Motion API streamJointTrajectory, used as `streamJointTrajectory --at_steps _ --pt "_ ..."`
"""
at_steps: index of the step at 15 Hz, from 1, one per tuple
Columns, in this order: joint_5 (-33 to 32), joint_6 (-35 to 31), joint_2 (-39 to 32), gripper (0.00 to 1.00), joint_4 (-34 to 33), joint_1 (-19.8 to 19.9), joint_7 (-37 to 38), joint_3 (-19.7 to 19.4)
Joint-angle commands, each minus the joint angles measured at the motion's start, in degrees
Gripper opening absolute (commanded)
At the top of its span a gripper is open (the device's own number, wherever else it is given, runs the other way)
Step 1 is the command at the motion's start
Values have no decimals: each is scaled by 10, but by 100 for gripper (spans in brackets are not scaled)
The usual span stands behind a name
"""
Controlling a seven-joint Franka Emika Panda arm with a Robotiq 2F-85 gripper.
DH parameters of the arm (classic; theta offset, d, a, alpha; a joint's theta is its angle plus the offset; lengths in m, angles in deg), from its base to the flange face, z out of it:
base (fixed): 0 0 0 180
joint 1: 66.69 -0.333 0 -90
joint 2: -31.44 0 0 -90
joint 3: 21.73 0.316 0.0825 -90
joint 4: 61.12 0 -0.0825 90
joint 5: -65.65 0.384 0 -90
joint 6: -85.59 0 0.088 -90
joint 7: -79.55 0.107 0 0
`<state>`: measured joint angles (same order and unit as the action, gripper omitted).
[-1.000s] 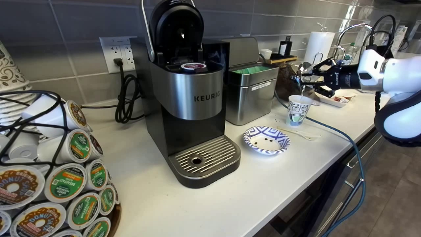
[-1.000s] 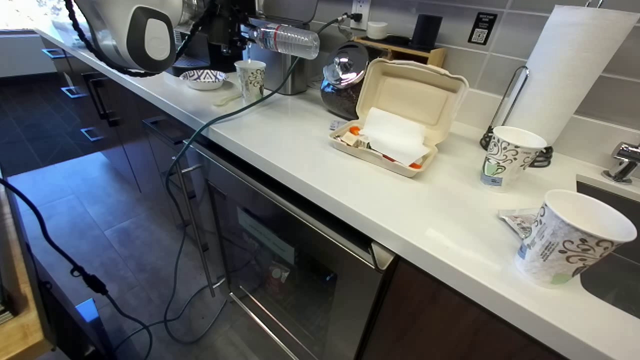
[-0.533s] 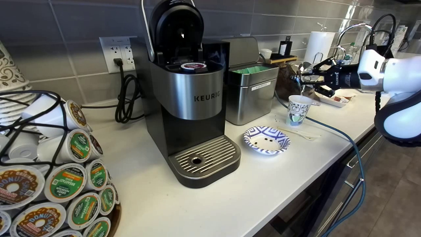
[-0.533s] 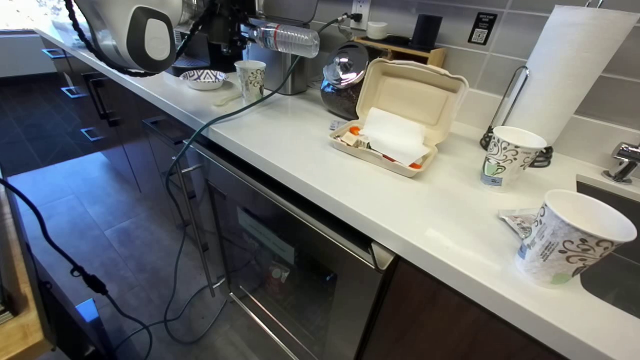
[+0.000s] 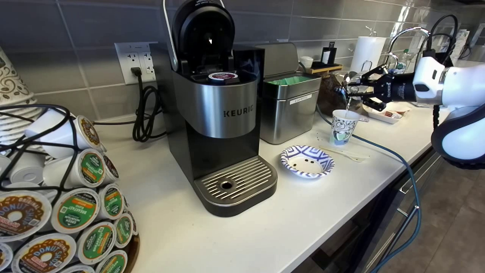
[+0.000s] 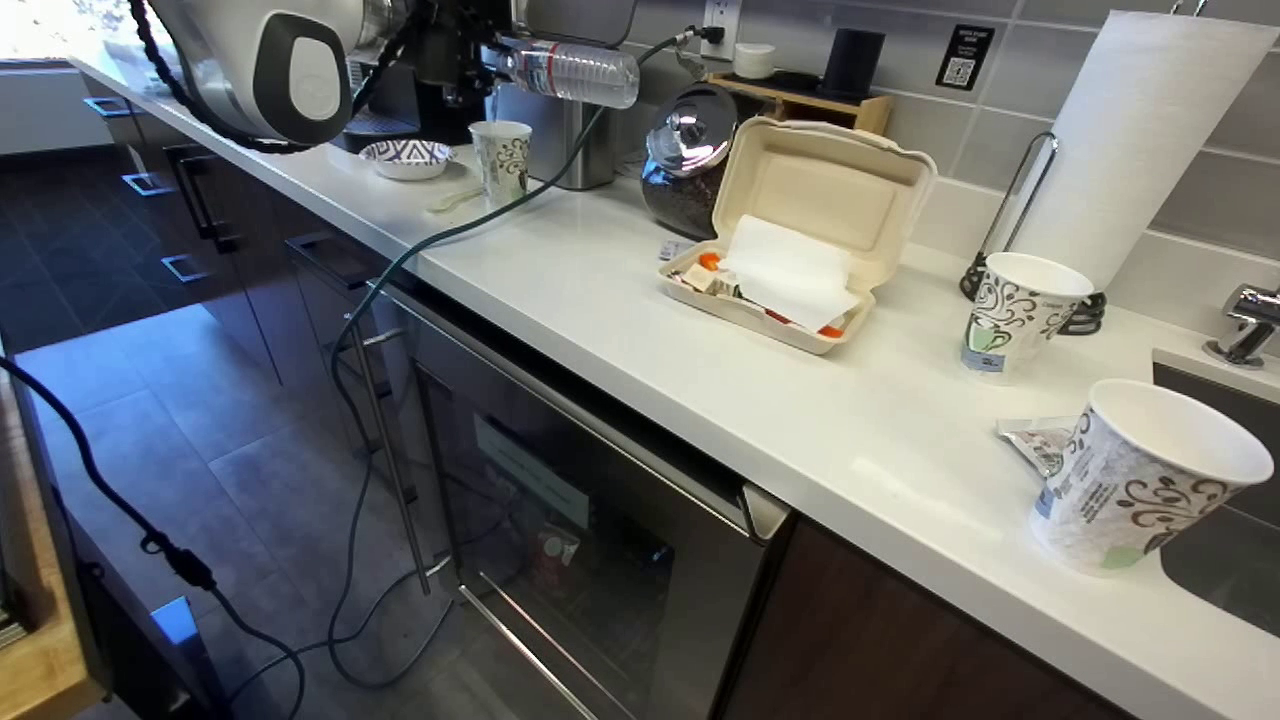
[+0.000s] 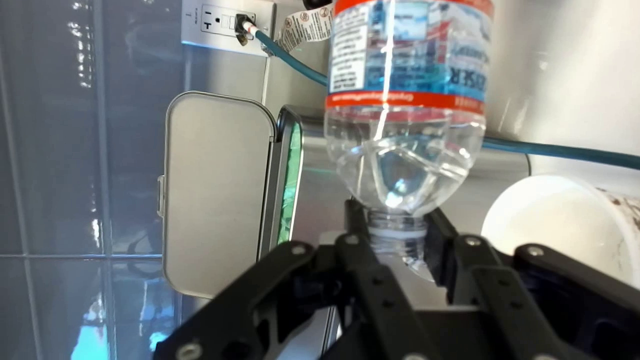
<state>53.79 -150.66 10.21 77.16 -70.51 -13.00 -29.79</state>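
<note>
- Wrist view, centre: gripper (image 7: 398, 230) clamped on bottle (image 7: 405, 145), base cut off above; inverted label (image 7: 425, 55) partly legible.
- In an exterior view, right: bottle indistinct above cup (image 5: 343, 127); mid-frame coffee maker (image 5: 218, 110) marked "KEURIG".
- In an exterior view, upper left: bottle neck obscured.

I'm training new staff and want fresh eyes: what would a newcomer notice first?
Probably the bottle, held sideways by its neck in the gripper, a thin clear stream falling into the cup below. Next, the coffee maker on the counter, lid raised, with pods heaped at that picture's left edge.
</note>
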Motion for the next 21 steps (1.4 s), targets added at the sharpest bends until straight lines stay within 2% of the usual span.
streamJointTrajectory --at_steps 1,21 --pt "15 -28 -6 8 -1 -5 -33 0" --pt "15 -30 -8 8 -6 -5 -49 3"
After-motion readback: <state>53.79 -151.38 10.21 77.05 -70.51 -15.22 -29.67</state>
